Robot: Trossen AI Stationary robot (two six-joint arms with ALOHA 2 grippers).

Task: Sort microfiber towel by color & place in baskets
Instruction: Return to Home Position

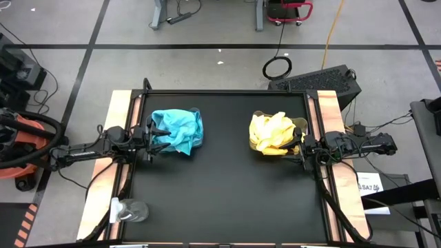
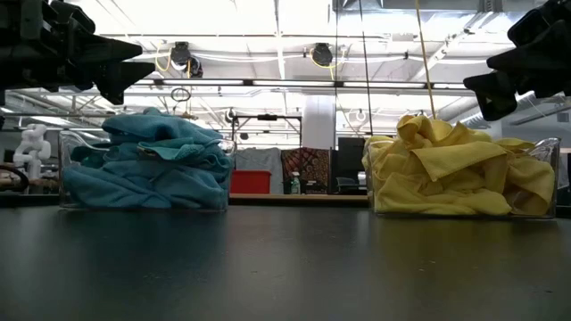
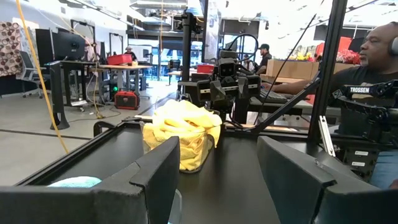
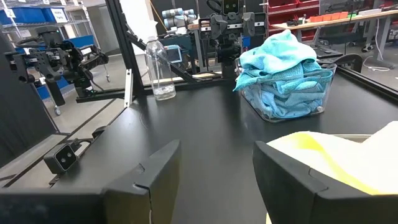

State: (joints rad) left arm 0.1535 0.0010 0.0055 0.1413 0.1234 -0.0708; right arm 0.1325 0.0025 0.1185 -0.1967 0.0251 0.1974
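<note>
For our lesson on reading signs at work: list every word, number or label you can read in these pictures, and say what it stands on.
"TROSSEN": on the person's dark shirt.
"SA7": the start of a white label to the right of the table; the rest is blurred.
The tags on the blue bins: too small to read.

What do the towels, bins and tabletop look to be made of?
Blue towels and yellow towels: soft matte cloth, likely microfiber; they crumple in loose folds. Bins: clear rigid plastic; cloth shows through. Tabletop: dark, smooth, faintly reflective; material unclear.
</note>
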